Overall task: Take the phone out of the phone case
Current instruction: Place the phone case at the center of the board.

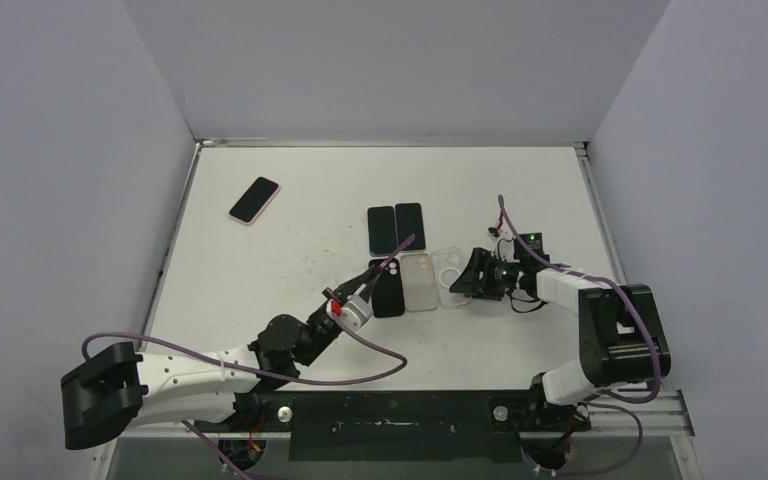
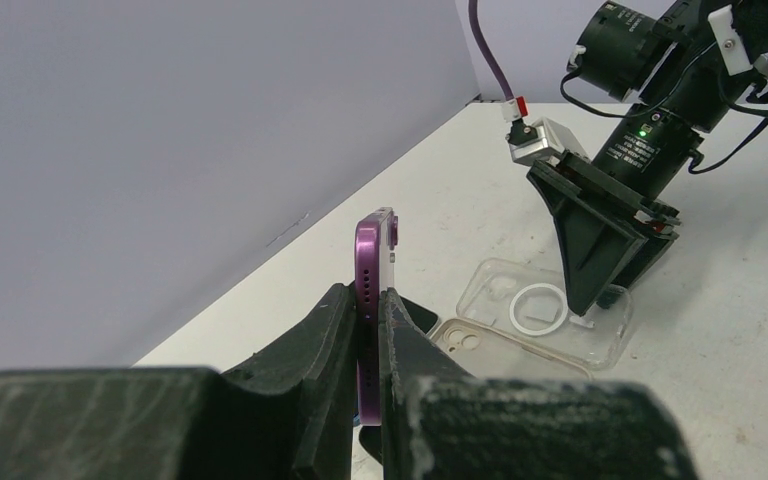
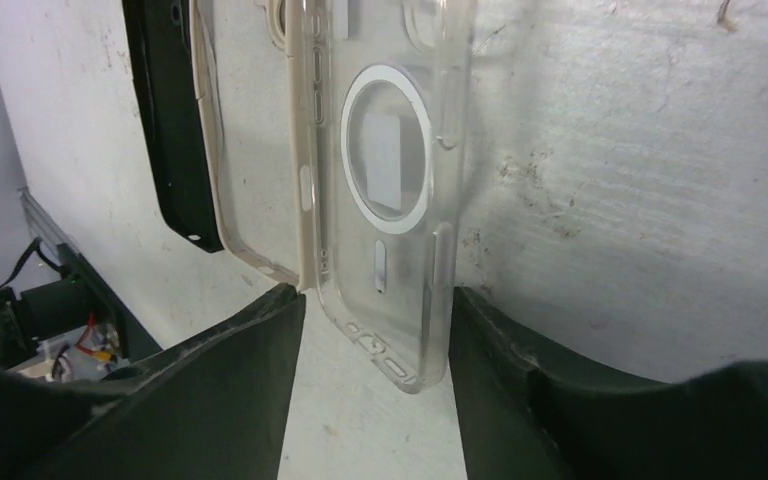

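My left gripper (image 2: 368,300) is clamped on the purple slab-shaped phone (image 2: 372,255). It pinches the two flat faces so the phone stands on edge, with the camera bump at the end away from the wrist. The phone is bare, with no case around it. In the top view it slants up and to the right, over a black slab (image 1: 388,292) that lies flat on the white table (image 1: 290,250).

My right gripper (image 3: 372,305) has its jaws spread, one finger on each side of the near end of the clear plastic phone case with a white ring (image 3: 385,150). That case lies flat on the table. I cannot tell whether the fingers touch its edges. A cloudy beige phone case (image 1: 418,281) lies edge to edge with it, between it and the black slab.

Farther back, a pair of dark phones (image 1: 381,230) lies side by side. A pink-rimmed dark phone (image 1: 254,200) sits well apart, toward the far left.
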{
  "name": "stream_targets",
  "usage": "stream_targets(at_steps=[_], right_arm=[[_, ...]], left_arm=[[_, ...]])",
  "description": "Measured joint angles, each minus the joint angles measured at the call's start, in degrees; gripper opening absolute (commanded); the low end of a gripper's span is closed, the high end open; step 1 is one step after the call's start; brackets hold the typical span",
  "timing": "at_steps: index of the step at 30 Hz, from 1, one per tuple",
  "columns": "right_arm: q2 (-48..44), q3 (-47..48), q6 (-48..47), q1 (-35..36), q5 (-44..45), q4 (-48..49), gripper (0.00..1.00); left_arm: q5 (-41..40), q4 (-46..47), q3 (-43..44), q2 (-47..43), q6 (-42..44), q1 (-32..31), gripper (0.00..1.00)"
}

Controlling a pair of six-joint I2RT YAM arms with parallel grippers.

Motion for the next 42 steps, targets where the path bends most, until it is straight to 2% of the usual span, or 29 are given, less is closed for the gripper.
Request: stream_targets(at_steps=[7, 14, 18, 22, 33, 38, 42], right_arm=[[-4.22, -0.02, 0.55, 0.04, 5.14, -0.92, 0.87], [-19.23, -0.9, 5.44, 0.48, 12.17, -3.23, 1.0], [-28.57, -1.16, 11.21, 3.26, 13.27, -2.84, 1.0], [-34.21, -1.27, 17.97, 9.49, 14.6, -0.92, 1.0], [-34.75, -1.88, 31.02, 25.92, 20.92, 5.33, 0.98], [-30.84, -1.88, 34.42, 31.61, 23.98, 9.01, 0.88], [-29.11, -1.88, 35.91, 33.53, 26.49, 9.94, 0.74]], left_arm=[[1.77, -0.02, 0.0, 1.01, 0.0, 0.02, 0.0], [3.04, -0.68, 0.15, 3.15, 1.22, 0.04, 0.0], [3.87, -1.11, 0.28, 4.39, 3.15, 0.02, 0.0], [5.22, -1.44, 0.5, 5.38, 6.08, -0.09, 0.0], [9.22, -4.42, 1.42, 5.57, 15.08, -1.51, 0.0], [9.18, -5.16, 1.51, 5.66, 18.38, -2.78, 0.0], [8.55, -5.62, 1.51, 5.86, 20.7, -3.85, 0.0]])
